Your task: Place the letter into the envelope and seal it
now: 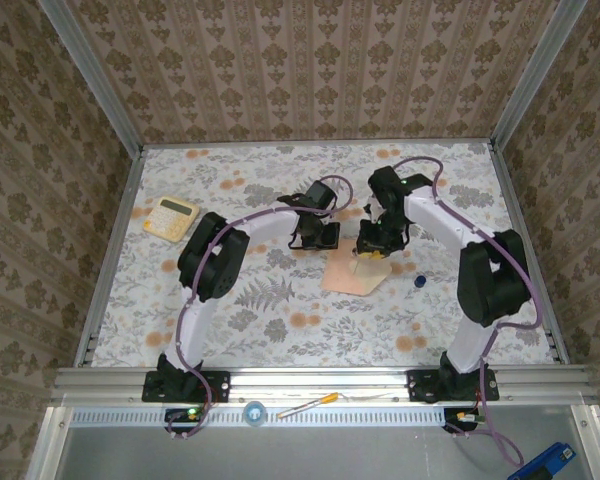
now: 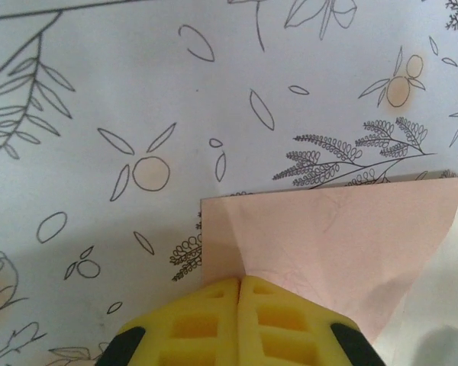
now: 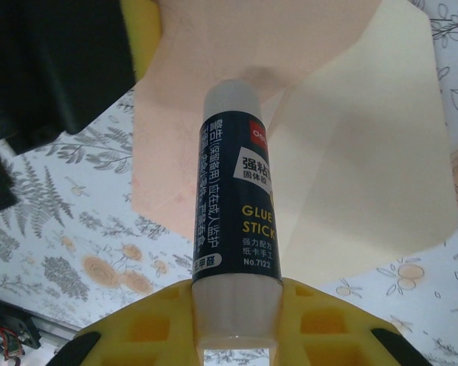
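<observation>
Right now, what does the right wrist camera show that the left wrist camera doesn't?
Right wrist view: a dark-blue glue stick held in the right claw, aimed at a pale flap. Left wrist view: the left claw, shut, at a paper edge. Both: the pink envelope lying on the flowered table.

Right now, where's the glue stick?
Glue stick: held in the right tool, tip at the envelope beside its open flap; mid-table in the top view, right of the left tool.
</observation>
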You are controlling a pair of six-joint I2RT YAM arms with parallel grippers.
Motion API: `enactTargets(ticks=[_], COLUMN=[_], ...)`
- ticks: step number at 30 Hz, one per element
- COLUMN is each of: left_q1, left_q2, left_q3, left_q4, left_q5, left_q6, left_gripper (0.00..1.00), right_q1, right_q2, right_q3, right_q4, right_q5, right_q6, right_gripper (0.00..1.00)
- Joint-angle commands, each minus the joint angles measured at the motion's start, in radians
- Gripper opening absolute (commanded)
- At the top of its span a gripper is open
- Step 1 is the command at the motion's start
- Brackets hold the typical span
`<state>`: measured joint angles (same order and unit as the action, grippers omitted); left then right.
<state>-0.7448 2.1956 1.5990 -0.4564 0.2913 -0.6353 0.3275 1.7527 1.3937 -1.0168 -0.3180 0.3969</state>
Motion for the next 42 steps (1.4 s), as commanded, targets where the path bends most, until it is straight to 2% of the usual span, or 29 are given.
enactTargets(ticks=[1,12,33,42], left_q1=[-0.009,-0.029,-0.037,-0.037], left_q2=[-0.003,-0.023,-0.028,-0.030], left_q3=[-0.042,-0.048,-0.061,-0.070], left_q4=[-0.031,0.010,0.039,0.054], left_q5=[-0.018,-0.033,-0.023,-0.012], left_q6=[-0.069,-0.153,-0.184,-0.182], left_gripper=[0.00,0.00,0.00,0.00], right_q1=[-0.012,-0.014,0.023,-0.003], right_q2=[-0.074,-0.098,0.019,0.129], right_q3=[-0.002,-0.059,-0.110,-0.037], right_q4=[-0.041,-0.017,-0.060,-0.042], right_q5=[0.007,-0.029,0.005,0.023], right_q6=[0.019,0.043,-0.008,-0.029], right_gripper=[0.01,0.01,0.00,0.00])
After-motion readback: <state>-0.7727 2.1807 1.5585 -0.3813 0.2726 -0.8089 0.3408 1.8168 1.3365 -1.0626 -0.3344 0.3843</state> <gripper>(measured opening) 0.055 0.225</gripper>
